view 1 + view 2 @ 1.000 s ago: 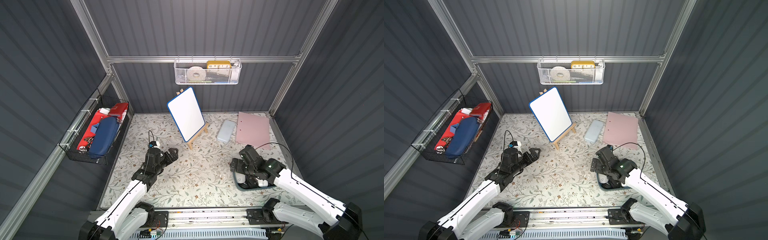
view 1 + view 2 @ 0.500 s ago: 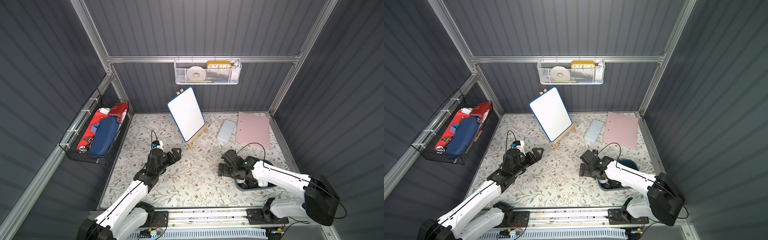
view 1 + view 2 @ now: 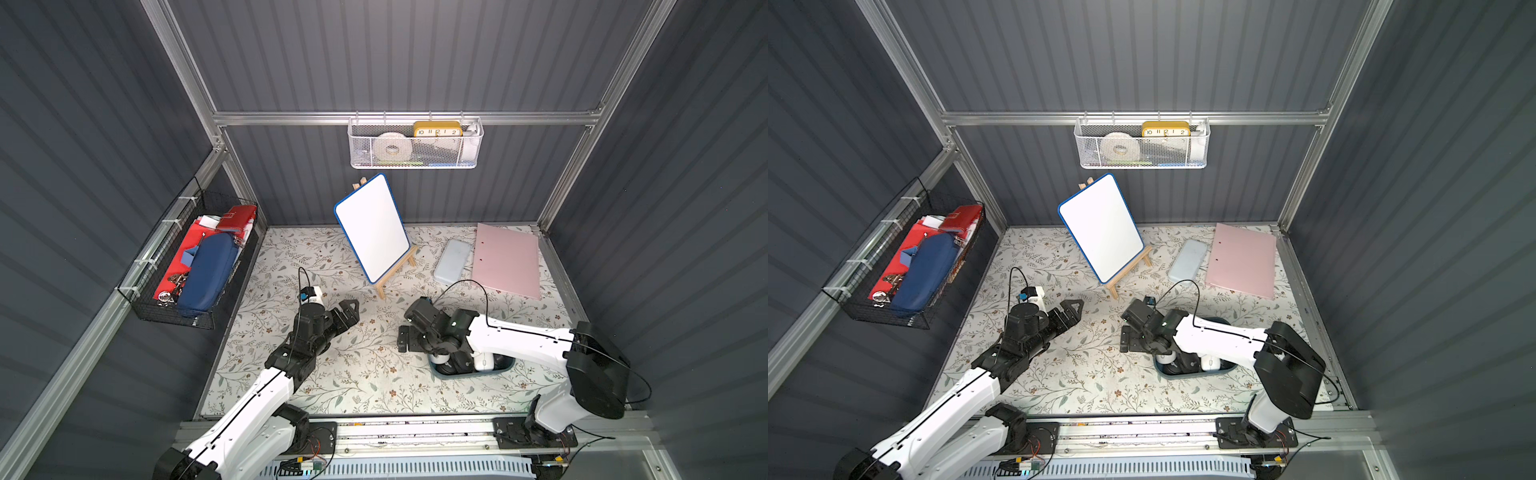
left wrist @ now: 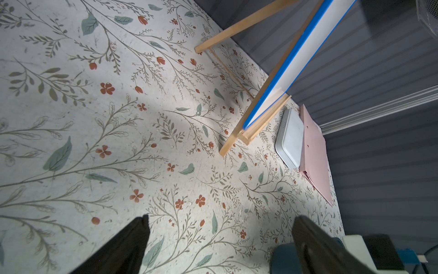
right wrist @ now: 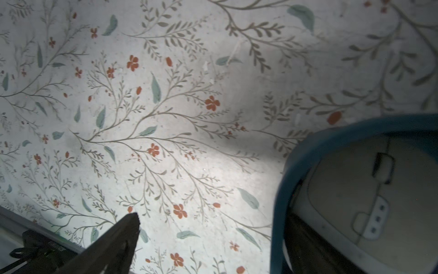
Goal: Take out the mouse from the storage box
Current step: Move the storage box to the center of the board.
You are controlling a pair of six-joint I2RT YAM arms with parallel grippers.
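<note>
Both fingers [image 5: 113, 239] of the released right hand [image 5: 213, 215] span the storage box [image 5: 308, 144] rim, so closing could pinch it, not the mouse [image 5: 355, 189].

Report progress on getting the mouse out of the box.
Done: box pulled left, towards the middle of the table; the mouse lies in the box. In hand: the right end effector stands open at the box's rim, holding nothing; the left end effector is open, away. To do: grasp, lift out.

Robot lab test booth, grey ribbed walls [image 3: 374, 54], aluminium frame rails [image 3: 291, 118], floral-papered tabletop [image 3: 374, 374].
</note>
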